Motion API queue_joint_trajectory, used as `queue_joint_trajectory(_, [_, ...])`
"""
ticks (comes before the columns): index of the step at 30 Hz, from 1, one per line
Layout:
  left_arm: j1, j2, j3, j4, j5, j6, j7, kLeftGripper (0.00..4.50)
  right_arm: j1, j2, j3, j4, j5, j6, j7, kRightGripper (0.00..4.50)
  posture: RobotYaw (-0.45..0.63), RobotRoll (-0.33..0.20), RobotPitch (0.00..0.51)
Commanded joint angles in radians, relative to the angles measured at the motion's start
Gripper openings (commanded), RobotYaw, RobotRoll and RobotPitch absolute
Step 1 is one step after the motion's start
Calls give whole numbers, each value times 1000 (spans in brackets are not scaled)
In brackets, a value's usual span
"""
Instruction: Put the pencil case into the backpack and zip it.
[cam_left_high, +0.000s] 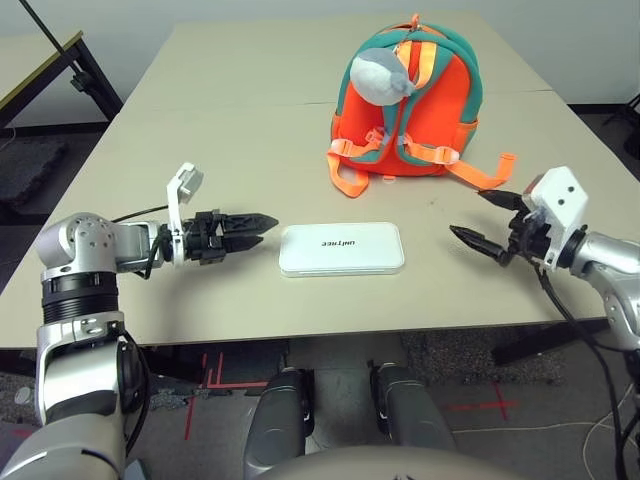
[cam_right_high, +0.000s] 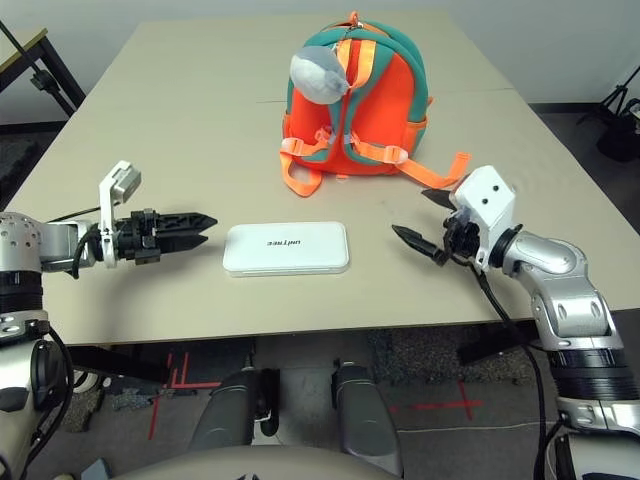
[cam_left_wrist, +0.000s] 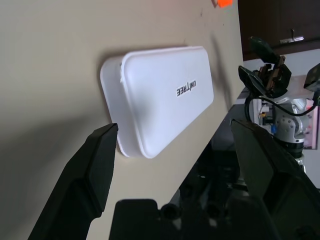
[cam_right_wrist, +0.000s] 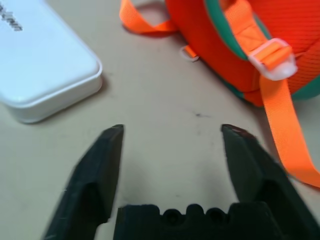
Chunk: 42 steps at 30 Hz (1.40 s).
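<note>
Case (cam_left_high: 342, 248) flat on table (cam_left_high: 200, 150), between both grippers, untouched. Left gripper (cam_left_high: 262, 229) jaws wide, just short of case end. Right gripper (cam_left_high: 478, 218) jaws spread, empty, farther off. Backpack (cam_left_high: 412, 100) upright beyond jaws. Nothing done: grasping, packing, zipping all remain.

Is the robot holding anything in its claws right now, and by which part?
Nothing. The left gripper and the right gripper are both open and empty, one on each side of the pencil case, which lies flat on the table.
</note>
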Motion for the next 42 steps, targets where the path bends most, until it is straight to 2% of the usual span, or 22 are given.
queue_joint_trajectory(1, [7,-7,-4,39,2,13,10,4500,-12,-12,40,16,-47,-27,16,2417,-182,0,110])
queue_joint_trajectory(7, [-4,-16,-12,126,26,-5,-1,4500,-37,3,69,60,-82,-53,18,158,-182,0,110])
queue_joint_trajectory(8, [-10,-17,-19,148,34,-19,-3,4500,-41,2,78,71,-95,-61,20,28,-183,0,108])
queue_joint_trajectory(21, [-91,-29,-131,305,105,-147,-80,4500,-60,-12,160,121,-192,-93,56,28,-194,0,105])
queue_joint_trajectory(31, [-136,-32,-141,381,141,-187,-136,4500,-96,55,220,118,-223,-69,59,28,-198,0,105])
queue_joint_trajectory(42, [-129,-37,-142,369,153,-189,-146,4500,-142,120,276,119,-241,-44,65,28,-188,0,110])
